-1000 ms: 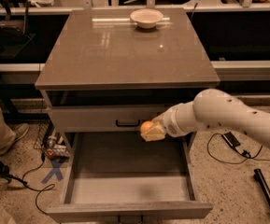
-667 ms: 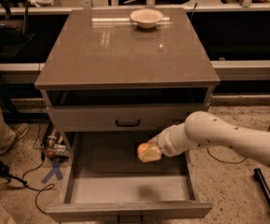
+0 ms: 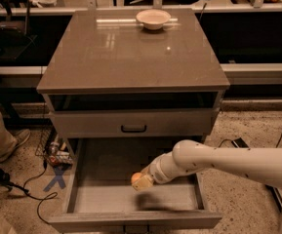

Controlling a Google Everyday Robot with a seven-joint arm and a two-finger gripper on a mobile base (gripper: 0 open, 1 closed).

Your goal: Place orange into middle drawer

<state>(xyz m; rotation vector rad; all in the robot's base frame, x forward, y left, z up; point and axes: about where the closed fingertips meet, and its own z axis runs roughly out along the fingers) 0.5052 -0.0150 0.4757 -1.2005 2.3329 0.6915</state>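
The orange (image 3: 140, 181), small and orange-yellow, is held at the tip of my white arm. My gripper (image 3: 144, 180) is shut on the orange, just above the floor of the open middle drawer (image 3: 101, 199), near its centre. The drawer is pulled out wide, with a flat grey floor and low walls. My arm reaches in from the right, over the drawer's right wall. The arm's shadow lies on the drawer floor under the orange.
The drawer above (image 3: 133, 123) is shut, with a black bar handle (image 3: 133, 128). A shallow white bowl (image 3: 153, 18) sits at the back of the cabinet top (image 3: 130, 52). A person's leg and shoe (image 3: 1, 135) and cables lie on the floor at the left.
My arm has moved down and to the left with the orange, from in front of the upper drawer's handle to low inside the open middle drawer.
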